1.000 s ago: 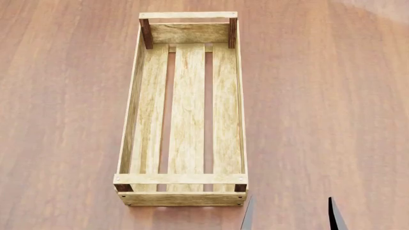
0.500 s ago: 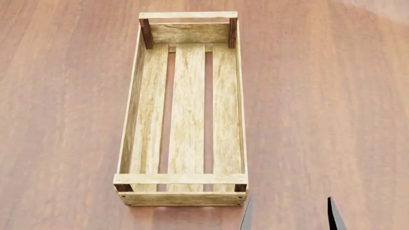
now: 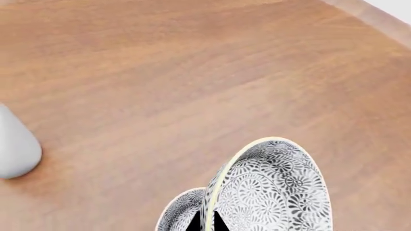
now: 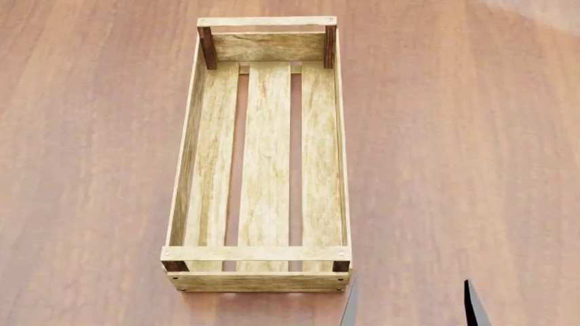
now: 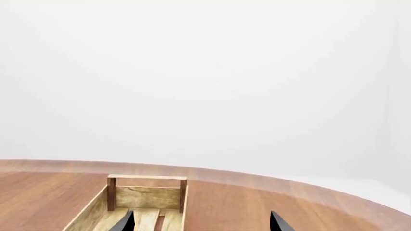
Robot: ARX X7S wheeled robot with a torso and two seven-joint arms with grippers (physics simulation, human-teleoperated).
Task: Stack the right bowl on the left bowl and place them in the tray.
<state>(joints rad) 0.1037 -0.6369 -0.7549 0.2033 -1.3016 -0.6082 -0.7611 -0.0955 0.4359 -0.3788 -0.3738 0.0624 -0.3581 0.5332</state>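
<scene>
Holding steady, nothing has shifted: one bowl is gripped by the left gripper (image 3: pixel 205 224), the right gripper (image 4: pixel 409 302) spread, the tray (image 4: pixel 190 156) unfilled.

This is looking like a pretend place made by a computer, not a real room. A big brown wooden tabletop (image 4: pixel 453 136) is filling the head view, smooth and shiny. Behind it, in the right wrist view, only a plain white wall (image 5: pixel 205 72) is showing. A light-wood tray (image 4: pixel 263 272) and patterned bowls (image 3: pixel 270 192) are hinting at a dining spot.
</scene>
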